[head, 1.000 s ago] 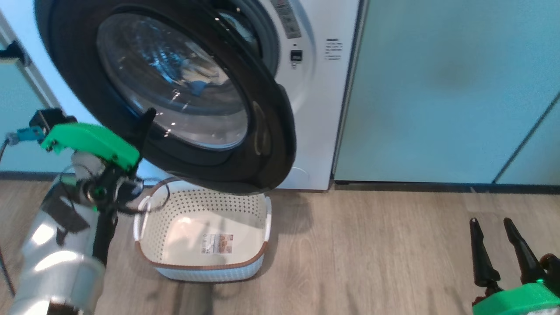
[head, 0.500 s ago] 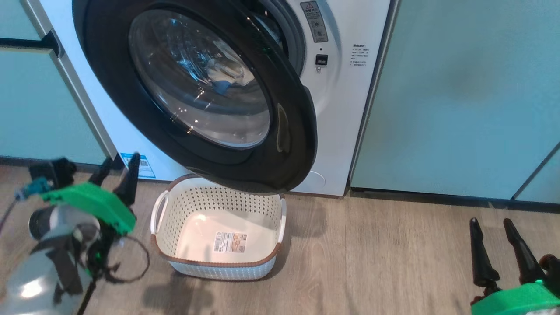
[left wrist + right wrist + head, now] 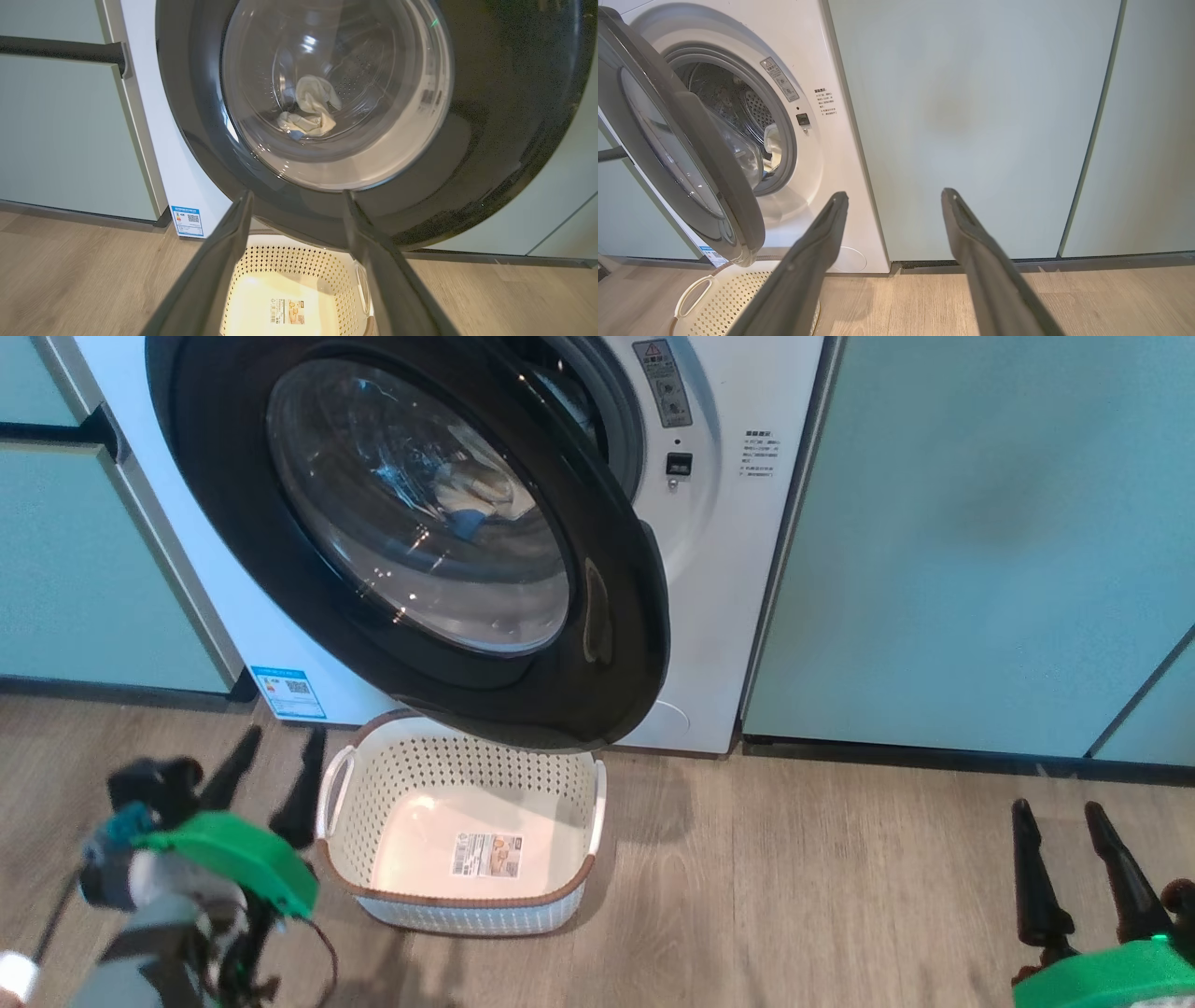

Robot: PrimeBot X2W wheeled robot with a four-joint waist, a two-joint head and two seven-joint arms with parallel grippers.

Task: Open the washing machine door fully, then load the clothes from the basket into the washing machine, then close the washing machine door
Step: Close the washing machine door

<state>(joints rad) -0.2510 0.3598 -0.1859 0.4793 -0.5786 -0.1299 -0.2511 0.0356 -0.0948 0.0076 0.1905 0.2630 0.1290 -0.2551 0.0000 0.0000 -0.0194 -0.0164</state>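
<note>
The washing machine door (image 3: 597, 616) stands partly open, its black rim hanging over the back of the basket (image 3: 457, 901). The cream basket sits on the floor before the white washing machine (image 3: 719, 569) and holds just its label. Pale yellow clothes (image 3: 308, 112) with a bit of blue lie in the drum, seen through the door glass and past the door's edge as clothes (image 3: 773, 144). My left gripper (image 3: 283, 735) is open, in the air in front of the door. In the left wrist view the left gripper (image 3: 296, 193) points at the door's lower rim. My right gripper (image 3: 1058, 809) is open and empty at the lower right.
Pale teal cabinets (image 3: 980, 523) flank the machine on the right, and another cabinet (image 3: 84, 569) with a dark handle (image 3: 60, 49) stands on the left. Wooden floor (image 3: 794, 896) stretches between the basket and my right gripper. A blue sticker (image 3: 288, 691) marks the machine's lower left corner.
My left gripper has moved away from the door's lower left rim. The head view has shifted. The right gripper has stayed put.
</note>
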